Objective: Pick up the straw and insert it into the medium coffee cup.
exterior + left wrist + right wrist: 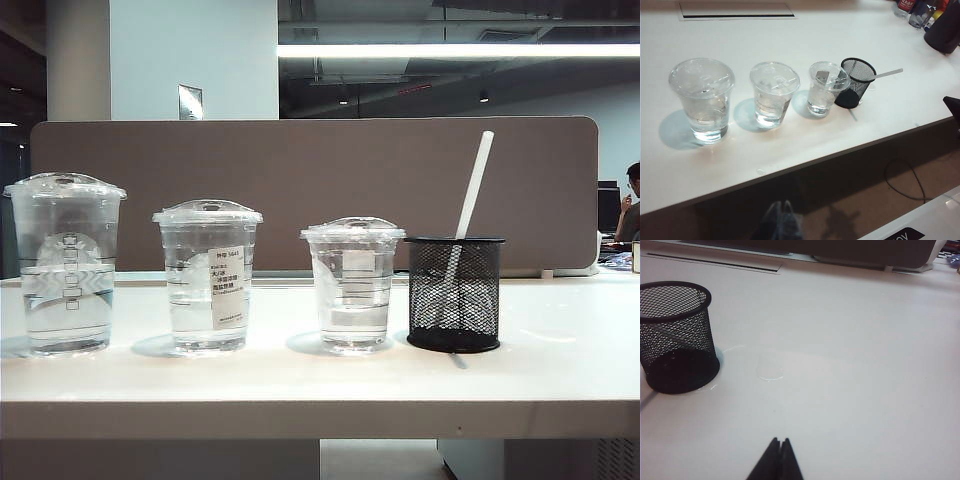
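On the table (300,380), the straw (471,190) leans in the black mesh holder (454,295), right of the medium coffee cup (208,275). The closed right pincer (780,442) is nearest; the closed left pincer (781,206) is farther.

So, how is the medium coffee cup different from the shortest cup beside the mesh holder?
The medium coffee cup stands taller than the shortest cup. The medium coffee cup carries a long white sticker with printed text, while the shortest cup has only a small blank-looking white patch near its top. The medium coffee cup stands in the middle of the row, while the shortest cup stands next to the black mesh holder. Both are clear, lidded, upright and hold some clear liquid.
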Robot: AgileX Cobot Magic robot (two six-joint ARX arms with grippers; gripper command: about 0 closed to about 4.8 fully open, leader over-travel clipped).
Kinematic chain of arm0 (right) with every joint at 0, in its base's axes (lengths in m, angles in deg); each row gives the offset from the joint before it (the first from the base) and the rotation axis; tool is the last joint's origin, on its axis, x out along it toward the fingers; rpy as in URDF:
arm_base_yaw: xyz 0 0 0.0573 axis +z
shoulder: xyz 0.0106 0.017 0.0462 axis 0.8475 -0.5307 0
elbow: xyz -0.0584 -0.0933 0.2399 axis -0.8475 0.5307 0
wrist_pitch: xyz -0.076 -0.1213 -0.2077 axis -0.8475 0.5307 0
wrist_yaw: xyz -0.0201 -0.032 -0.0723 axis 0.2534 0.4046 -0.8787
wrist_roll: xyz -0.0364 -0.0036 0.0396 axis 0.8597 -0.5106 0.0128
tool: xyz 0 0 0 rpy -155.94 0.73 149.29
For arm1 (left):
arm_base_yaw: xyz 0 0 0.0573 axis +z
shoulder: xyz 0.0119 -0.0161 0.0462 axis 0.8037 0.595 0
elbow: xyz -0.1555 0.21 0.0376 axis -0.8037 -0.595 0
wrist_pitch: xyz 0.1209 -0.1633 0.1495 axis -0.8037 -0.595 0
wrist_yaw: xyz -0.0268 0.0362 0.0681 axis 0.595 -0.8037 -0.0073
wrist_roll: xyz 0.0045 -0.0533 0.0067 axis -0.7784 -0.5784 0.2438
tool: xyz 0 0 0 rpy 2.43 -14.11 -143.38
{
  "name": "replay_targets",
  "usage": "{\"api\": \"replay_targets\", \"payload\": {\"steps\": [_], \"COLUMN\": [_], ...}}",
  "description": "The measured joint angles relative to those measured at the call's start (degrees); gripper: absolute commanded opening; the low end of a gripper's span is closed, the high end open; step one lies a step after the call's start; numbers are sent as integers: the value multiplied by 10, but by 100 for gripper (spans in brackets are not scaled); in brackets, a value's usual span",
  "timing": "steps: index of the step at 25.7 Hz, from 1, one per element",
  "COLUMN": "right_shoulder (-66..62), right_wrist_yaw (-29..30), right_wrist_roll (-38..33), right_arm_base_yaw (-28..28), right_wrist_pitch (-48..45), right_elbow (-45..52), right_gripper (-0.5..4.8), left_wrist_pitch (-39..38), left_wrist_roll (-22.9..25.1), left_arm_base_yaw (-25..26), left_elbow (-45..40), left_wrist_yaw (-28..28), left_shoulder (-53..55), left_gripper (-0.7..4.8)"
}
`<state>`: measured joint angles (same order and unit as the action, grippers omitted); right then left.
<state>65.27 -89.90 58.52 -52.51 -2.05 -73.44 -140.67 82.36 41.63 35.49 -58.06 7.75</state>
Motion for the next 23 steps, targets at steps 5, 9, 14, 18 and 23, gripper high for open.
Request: {"api": "replay_targets", "payload": {"steps": [5,9,14,18,23], "right_shoulder": [0,0,0,0,0], "right_wrist_yaw": [0,0,1,19,26], "right_wrist_roll": [0,0,0,0,0], "right_arm_base_yaw": [0,0,0,0,0], "right_wrist_pitch": [0,0,0,-1,-89], "right_elbow": [0,0,0,0,-3], "right_gripper": [-1,-1,-1,6,94], "left_wrist_pitch": [0,0,1,1,1], "left_wrist_roll": [0,0,0,0,0], "left_arm_base_yaw": [0,0,0,0,0], "left_elbow": [0,0,0,0,0], "left_wrist_yaw": [0,0,0,0,0], "left_shoulder": [0,0,0,0,0], "left_gripper": [-4,-4,-4,-4,-4]}}
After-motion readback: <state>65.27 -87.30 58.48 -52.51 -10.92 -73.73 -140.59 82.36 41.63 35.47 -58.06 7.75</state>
